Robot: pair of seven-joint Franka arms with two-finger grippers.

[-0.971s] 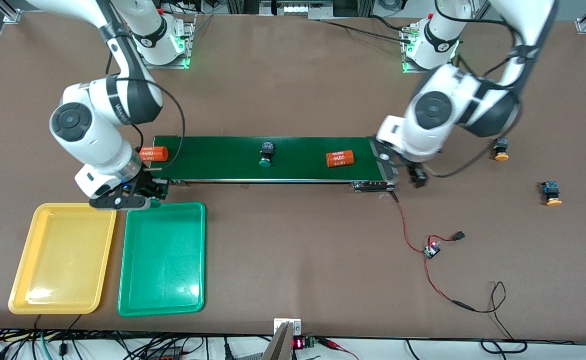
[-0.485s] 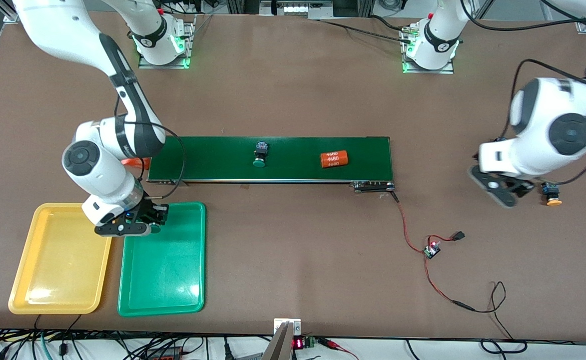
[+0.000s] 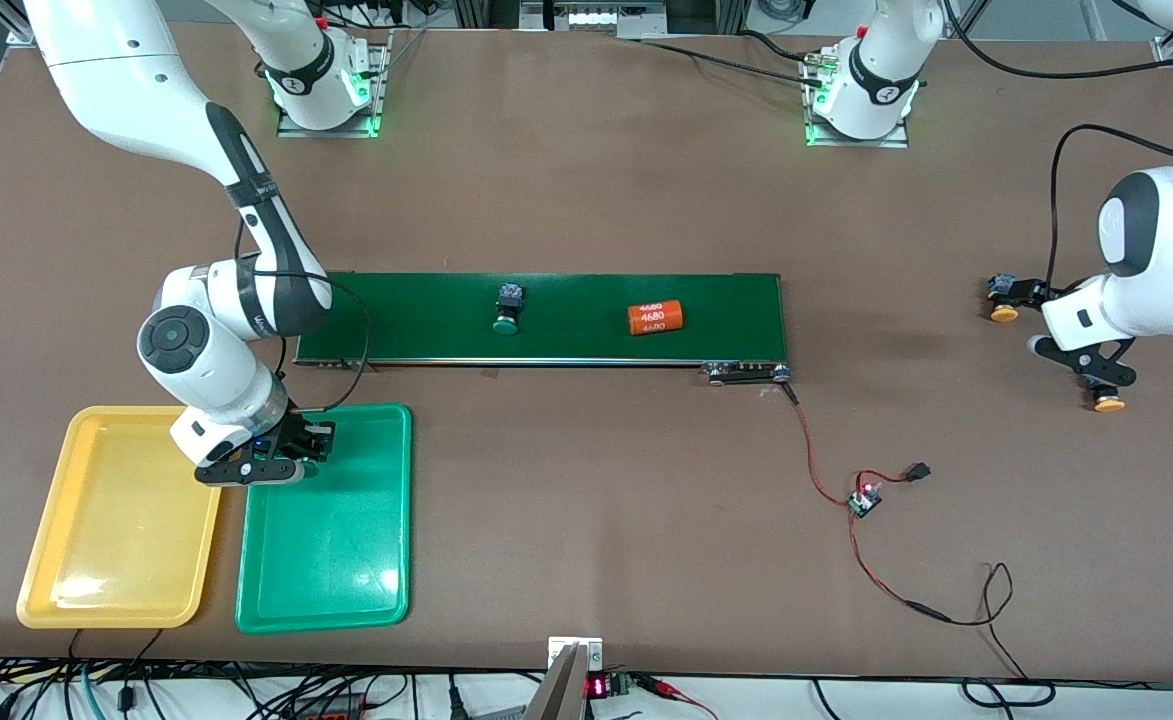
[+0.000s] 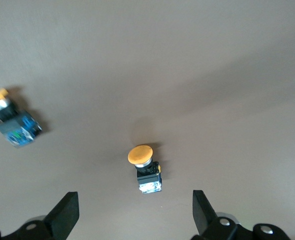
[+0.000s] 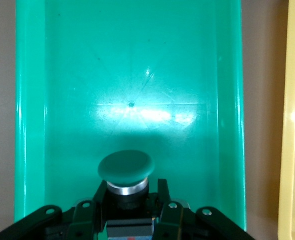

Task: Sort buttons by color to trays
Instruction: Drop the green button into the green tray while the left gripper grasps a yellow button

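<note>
At lower left of the front view our right hand [image 3: 281, 462] grips a green button [image 5: 125, 166] by its stiff black body over the green tray [image 3: 386, 560], while our left hand [image 4: 132, 217], spread wide, hovers over a small, light yellow-orange button [image 4: 140, 155] on the desk [image 3: 596, 520], best pinched across its body.

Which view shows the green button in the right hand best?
Right wrist view: the green button fills the foreground, gripped by the right hand over the green tray. Front view hides it under the hand. Left wrist view doesn't show it.
</note>
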